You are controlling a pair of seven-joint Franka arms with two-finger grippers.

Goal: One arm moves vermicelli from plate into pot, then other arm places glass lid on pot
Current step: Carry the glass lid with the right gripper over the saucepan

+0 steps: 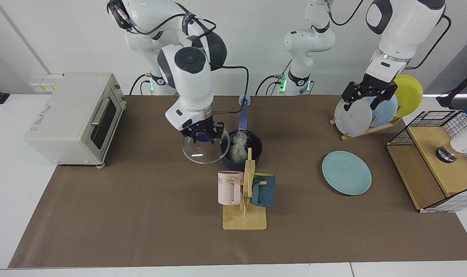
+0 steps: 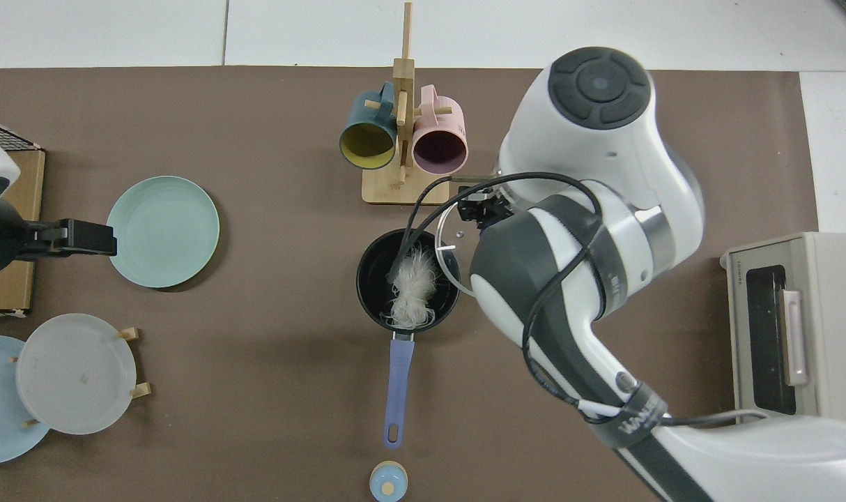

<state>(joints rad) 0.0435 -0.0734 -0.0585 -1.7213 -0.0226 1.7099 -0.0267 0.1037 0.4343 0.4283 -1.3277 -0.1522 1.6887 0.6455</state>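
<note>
Right gripper [image 1: 202,133] jaws clamped on glass lid [image 1: 205,151], held just beside pot [image 1: 256,148] containing vermicelli [image 1: 238,150]. Left gripper [image 1: 367,97] waits well apart from pot, jaws apart.

A wooden mug rack [image 1: 245,215] stands mid-worktop, holding a pink mug [image 1: 229,187] and a dark teal mug [image 1: 264,190]. Well off to one side of it sits a cream toaster oven [image 1: 74,117]; to the other, a plate rack [image 1: 366,129] and a wire-sided wooden crate [image 1: 435,169].
</note>
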